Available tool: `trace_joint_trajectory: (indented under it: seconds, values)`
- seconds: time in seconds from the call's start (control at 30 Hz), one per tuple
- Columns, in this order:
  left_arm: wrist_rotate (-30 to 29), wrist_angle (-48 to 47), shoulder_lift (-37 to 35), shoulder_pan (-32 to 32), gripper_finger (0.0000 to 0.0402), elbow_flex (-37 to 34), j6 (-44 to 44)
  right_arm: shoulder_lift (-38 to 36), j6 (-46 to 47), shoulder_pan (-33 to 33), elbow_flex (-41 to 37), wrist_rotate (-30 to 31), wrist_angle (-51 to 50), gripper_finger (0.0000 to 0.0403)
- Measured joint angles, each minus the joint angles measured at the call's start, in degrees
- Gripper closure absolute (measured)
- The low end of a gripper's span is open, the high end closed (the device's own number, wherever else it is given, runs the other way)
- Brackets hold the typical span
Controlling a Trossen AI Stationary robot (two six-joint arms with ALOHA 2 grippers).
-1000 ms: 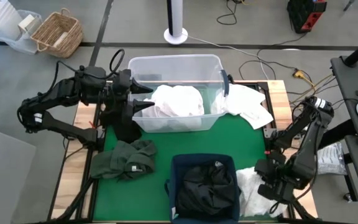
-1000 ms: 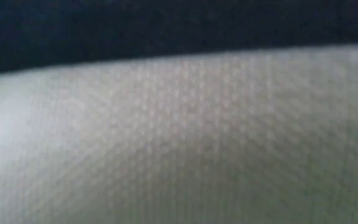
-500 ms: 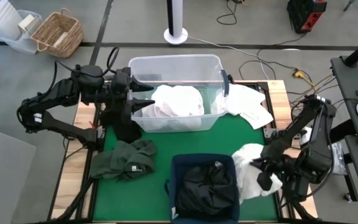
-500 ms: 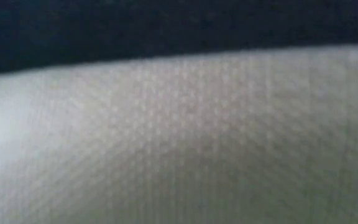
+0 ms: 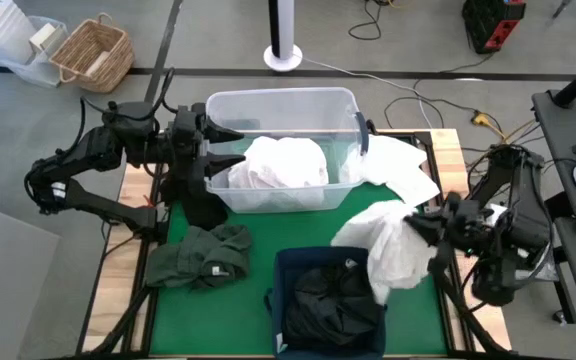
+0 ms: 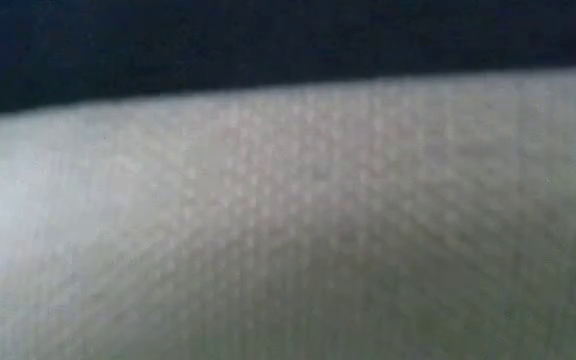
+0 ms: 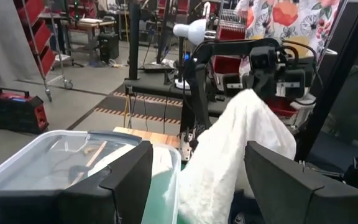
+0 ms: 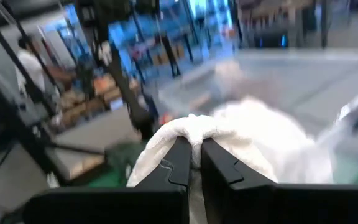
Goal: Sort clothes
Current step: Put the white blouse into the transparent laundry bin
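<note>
1. We counted three white garments: one bunched in the clear tub, one draped over the table's far right corner, one hanging from our right gripper
2. Its fingers were pinched on that cloth
3. Two dark pieces: a green one on the mat, a black one in the navy bin
4. Our left gripper was spread at the tub's left rim
</note>
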Motion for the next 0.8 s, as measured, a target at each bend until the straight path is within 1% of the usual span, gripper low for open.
trace_joint_trajectory:
  seconds: [0.13, 0.27, 0.43, 0.63, 0.8]
  values:
    - [0.0, 2.1, 0.0, 0.0, 0.017, 0.0, 0.0, -0.8, -9.5, 0.0, 5.5, 5.6, 1.0, 0.0394]
    - [-0.1, 4.4, 0.0, 0.0, 0.017, 0.0, 0.0, -0.6, -23.1, 0.0, 13.1, 7.1, 3.9, 0.0394]
    - [-0.4, 7.9, -0.2, 0.0, 0.017, 0.0, 0.0, 0.3, -43.0, -0.2, 22.6, 7.3, 11.8, 0.0394]
    - [-1.2, 12.2, -0.3, 0.0, 0.017, 0.0, 0.0, 1.6, -67.7, -0.2, 32.1, 6.9, 25.9, 0.0394]
    - [-2.2, 13.3, -0.3, 0.0, 0.017, 0.0, 0.0, 1.8, -85.0, -0.2, 37.5, 1.5, 39.3, 0.0394]
